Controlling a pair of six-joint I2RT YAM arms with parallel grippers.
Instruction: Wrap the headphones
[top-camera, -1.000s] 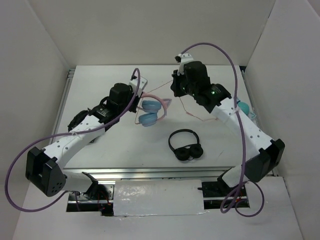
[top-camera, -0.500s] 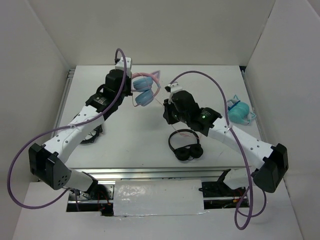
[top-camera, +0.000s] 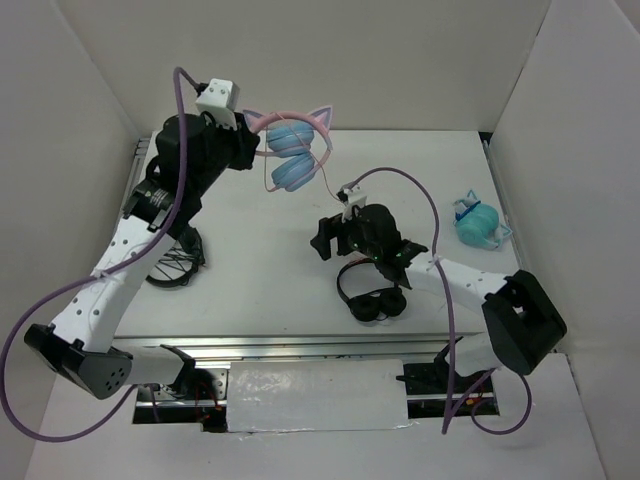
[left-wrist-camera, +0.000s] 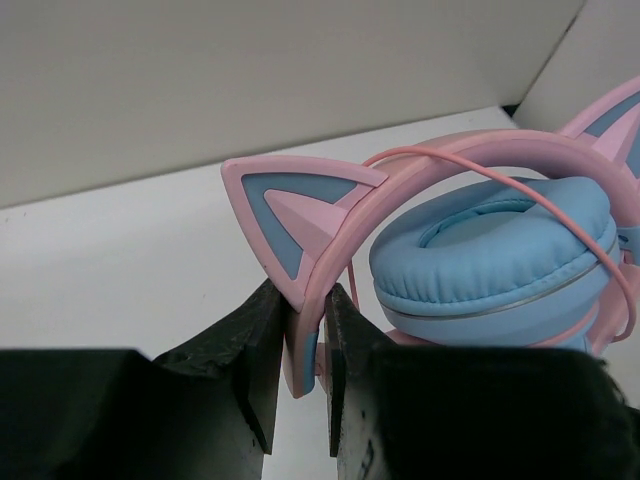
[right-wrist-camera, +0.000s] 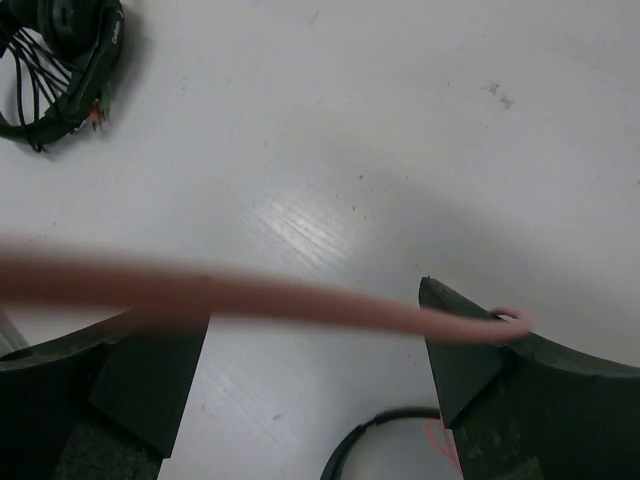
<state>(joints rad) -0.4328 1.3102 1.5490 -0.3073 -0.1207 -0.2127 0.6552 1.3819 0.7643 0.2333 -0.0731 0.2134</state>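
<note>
Top external view: headphones held up at 11 o'clock, mid-wrap, cable not gripped
The left gripper is pinched narrow on the pink band at the base of a cat ear and holds the pair lifted over the far part of the table. A turn of thin pink cable lies around the blue ear cups. The right gripper, near the table's centre, stands wide, and the cable runs across its gap and touches one finger without being pinched. Black headphones lie just at its 5 o'clock. A teal pair sits at 3 o'clock. The step looks like a regrasp between turns: next the right gripper should close on the cable and carry it round the cups, keeping it taut and clear of the black pair
</note>
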